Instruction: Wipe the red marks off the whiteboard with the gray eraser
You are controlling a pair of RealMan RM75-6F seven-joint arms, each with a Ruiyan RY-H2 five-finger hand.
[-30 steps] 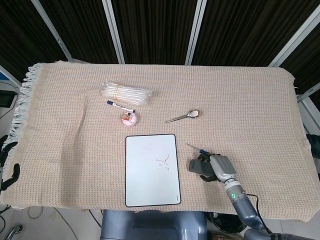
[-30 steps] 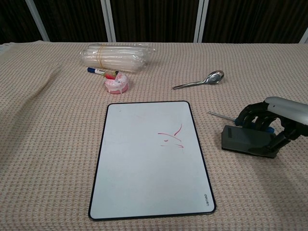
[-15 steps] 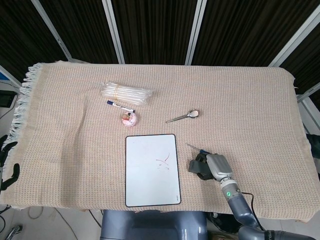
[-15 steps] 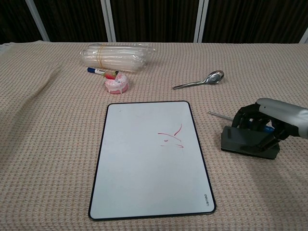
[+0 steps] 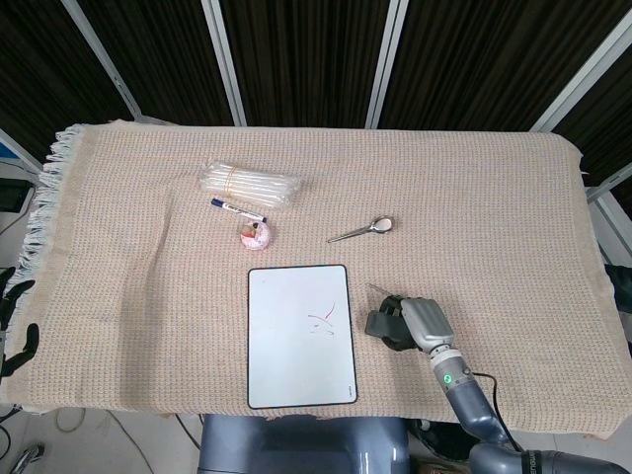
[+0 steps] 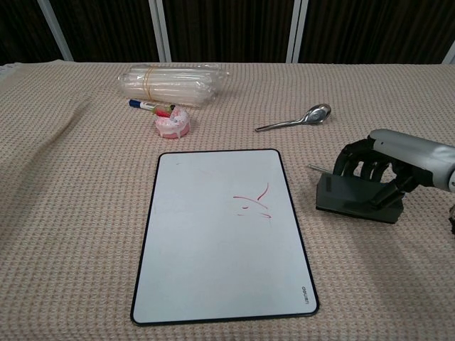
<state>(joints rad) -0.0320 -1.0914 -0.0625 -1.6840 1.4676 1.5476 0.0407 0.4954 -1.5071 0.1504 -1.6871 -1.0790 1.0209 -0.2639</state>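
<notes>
**Right hand on the eraser, beside the board**

We see the right hand point(image 6: 389, 165) with its fingers curled over the top of the gray eraser point(image 6: 355, 201), gripping it just off the whiteboard's point(image 6: 213, 263) right edge, near the worktop's front right. The red marks point(image 6: 254, 201) sit right of the board's middle (thin strokes, unwiped). The left hand point(image 5: 14, 326) hangs off the worktop's left edge; its fingers are spread open.
</notes>
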